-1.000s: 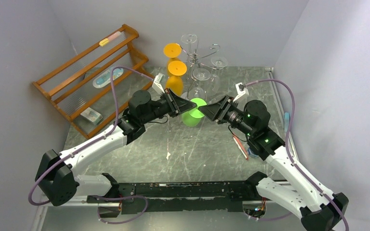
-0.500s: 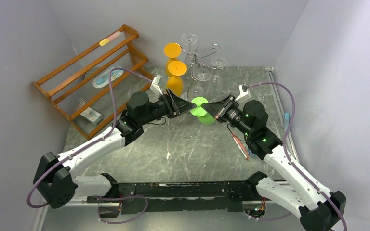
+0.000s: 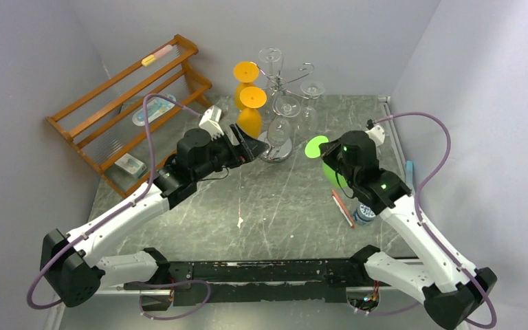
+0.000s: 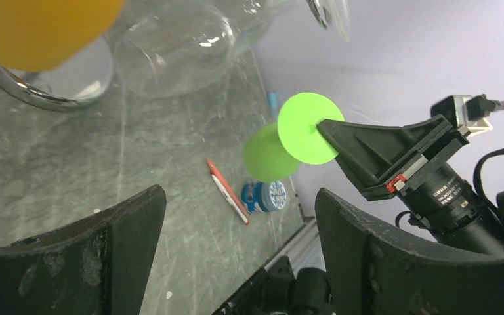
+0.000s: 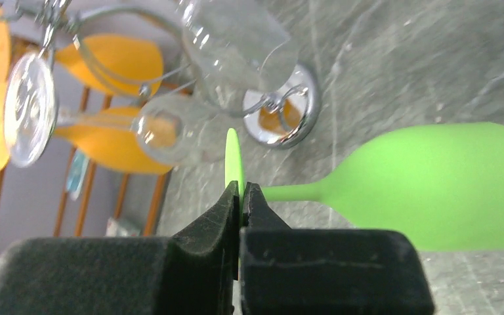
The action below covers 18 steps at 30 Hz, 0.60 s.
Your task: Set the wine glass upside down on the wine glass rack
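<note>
left gripper (image 4: 239, 197): fingers spread, nothing between | right gripper (image 4: 319, 125): pinching foot disc of green wine glass (image 4: 282, 141) | red pen (image 4: 228, 192), blue-white cap (image 4: 266, 196): on table (image 4: 105, 170) beneath | wine glass rack base (image 4: 72, 82), orange glass (image 4: 39, 26), clear glass (image 4: 177, 52): left of it

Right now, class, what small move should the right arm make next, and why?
Probably carry the green plastic wine glass toward the silver wire rack, where one curled arm looks free: the right gripper has jaws shut on its foot disc, and the left gripper is open, clear of it.

Grn wine glass (image 5: 446, 190); silver rack (image 3: 276, 151); grey-veined table (image 3: 247, 199).
</note>
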Motion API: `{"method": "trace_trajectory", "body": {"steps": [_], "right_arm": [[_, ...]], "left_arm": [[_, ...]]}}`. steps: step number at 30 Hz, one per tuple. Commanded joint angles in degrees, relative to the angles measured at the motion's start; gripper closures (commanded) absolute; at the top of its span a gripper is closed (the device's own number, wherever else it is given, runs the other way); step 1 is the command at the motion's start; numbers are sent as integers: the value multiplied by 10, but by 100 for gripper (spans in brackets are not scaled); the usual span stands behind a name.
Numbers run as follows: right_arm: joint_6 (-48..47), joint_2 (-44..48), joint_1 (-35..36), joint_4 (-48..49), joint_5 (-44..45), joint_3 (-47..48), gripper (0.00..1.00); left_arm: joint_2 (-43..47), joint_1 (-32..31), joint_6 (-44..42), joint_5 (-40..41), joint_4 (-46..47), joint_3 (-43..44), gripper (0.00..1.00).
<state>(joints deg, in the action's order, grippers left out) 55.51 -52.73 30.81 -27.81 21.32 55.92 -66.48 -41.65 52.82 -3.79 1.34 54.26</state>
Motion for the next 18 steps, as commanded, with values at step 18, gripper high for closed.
{"method": "trace_trajectory", "body": {"steps": [18], "right_arm": [[-89,-204,-241,191,-75,173,100]], "left_arm": [[13,23,-79,115,-107,84,13]]}}
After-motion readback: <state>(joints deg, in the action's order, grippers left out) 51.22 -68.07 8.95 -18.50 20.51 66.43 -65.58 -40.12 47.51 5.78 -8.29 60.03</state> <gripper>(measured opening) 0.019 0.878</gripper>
